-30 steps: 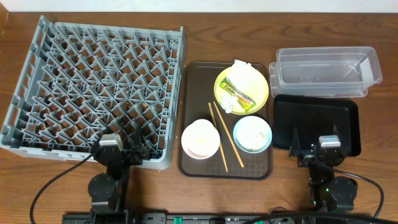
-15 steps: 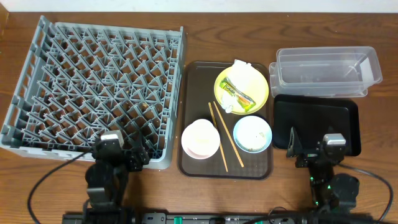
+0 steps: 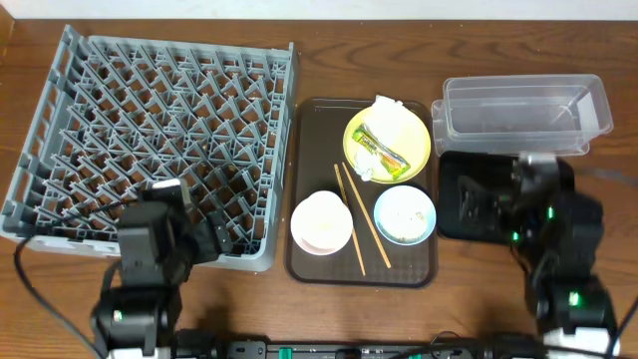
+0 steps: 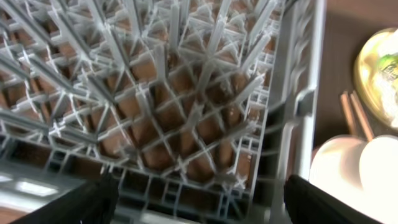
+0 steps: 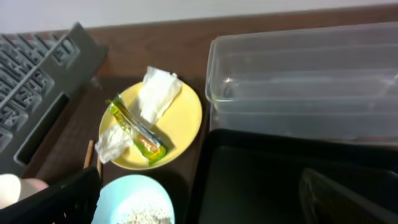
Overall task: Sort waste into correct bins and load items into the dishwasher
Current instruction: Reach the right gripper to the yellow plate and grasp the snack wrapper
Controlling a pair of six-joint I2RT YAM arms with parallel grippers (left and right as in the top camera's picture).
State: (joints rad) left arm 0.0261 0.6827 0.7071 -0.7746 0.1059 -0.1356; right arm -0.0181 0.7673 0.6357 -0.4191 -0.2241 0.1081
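Note:
The grey dishwasher rack (image 3: 150,130) fills the left side. My left gripper (image 3: 214,237) hangs open over its near right corner (image 4: 186,112), with nothing between the jaws (image 4: 199,208). On the brown tray, a yellow plate (image 3: 411,150) carries a white napkin (image 3: 394,118) and a green-yellow wrapper (image 3: 382,150). Nearer lie a white bowl (image 3: 321,222), chopsticks (image 3: 357,224) and a light blue bowl (image 3: 405,214) with rice scraps. My right gripper (image 3: 488,199) is open and empty (image 5: 202,208) above the black tray (image 5: 261,180), beside the clear tub (image 5: 305,81).
The brown serving tray (image 3: 309,140) sits between the rack and the two bins. The clear tub (image 3: 523,112) stands just behind the black tray (image 3: 457,170) at the right. Bare wooden table (image 3: 329,60) runs along the back edge.
The left gripper has stayed over the rack's near corner, and the right has moved slightly up and forward over the black tray. Both grippers stay open.

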